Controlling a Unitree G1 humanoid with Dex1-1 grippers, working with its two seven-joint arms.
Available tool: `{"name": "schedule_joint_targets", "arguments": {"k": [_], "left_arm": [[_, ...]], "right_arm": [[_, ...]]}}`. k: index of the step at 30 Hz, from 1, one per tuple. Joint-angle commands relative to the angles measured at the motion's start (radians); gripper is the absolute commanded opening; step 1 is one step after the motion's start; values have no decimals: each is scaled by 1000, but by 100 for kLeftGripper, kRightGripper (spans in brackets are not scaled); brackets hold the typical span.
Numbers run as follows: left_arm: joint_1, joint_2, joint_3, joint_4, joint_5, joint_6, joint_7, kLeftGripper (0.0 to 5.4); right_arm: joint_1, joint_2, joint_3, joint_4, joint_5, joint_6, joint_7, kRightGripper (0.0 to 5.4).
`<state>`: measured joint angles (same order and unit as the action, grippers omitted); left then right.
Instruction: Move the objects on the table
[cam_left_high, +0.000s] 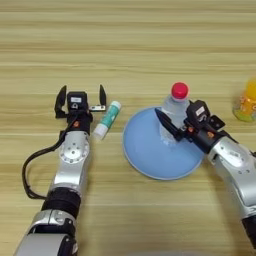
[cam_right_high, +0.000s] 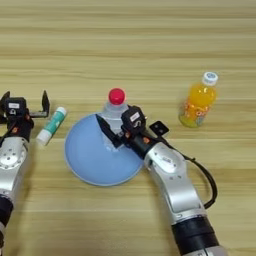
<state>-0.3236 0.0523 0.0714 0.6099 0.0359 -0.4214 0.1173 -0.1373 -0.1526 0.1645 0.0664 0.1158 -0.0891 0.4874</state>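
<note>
A tall clear bottle with a red cap (cam_right_high: 115, 108) stands upright on a blue plate (cam_right_high: 90, 156). My right gripper (cam_right_high: 108, 123) reaches in from the right and is shut on the bottle's lower body. One black finger (cam_right_high: 104, 129) crosses the bottle's front; the other is hidden behind it. The small orange-juice bottle with a white cap (cam_right_high: 198, 102) stands upright on the wooden table (cam_left_high: 125, 40), to the right of the plate and clear of the arm. My left gripper (cam_left_high: 82, 95) is held open above the table at the left, holding nothing.
A green-and-white tube (cam_left_high: 107, 120) lies on the table between the left gripper's right finger and the plate's left rim. A black cable (cam_left_high: 27, 172) loops out beside the left arm, and another (cam_right_high: 207, 180) beside the right forearm.
</note>
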Motion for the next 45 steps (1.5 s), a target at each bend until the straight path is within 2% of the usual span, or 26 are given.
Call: {"name": "schedule_joint_targets", "arguments": {"k": [1,7,8,17,23,31,36,45], "left_arm": [[-7,-3,-5,7,11,-4,5,540],[-5,-5,-5,2,11,-4,7,540],[-5,-5,-5,1,11,-4,7,540],[-5,-4,-5,0,11,-5,7,540],[-2,-3,-5,-2,12,-6,6,540],[-2,-3,-6,-4,13,-7,6,540],[-1,-2,-6,-6,13,-7,6,540],[1,0,-6,-8,13,-7,5,540]], "right_arm": [[-20,3,11,37,-18,-15,1,325],[-28,5,10,69,-22,-22,1,325],[-28,5,10,71,-23,-23,1,361],[-34,6,6,83,-22,-22,-3,453],[-35,8,-1,78,-19,-29,-9,533],[-39,13,-21,62,-5,-54,-18,537],[-38,22,-41,26,24,-90,-16,537],[-9,27,-37,-84,96,-134,28,537]]}}
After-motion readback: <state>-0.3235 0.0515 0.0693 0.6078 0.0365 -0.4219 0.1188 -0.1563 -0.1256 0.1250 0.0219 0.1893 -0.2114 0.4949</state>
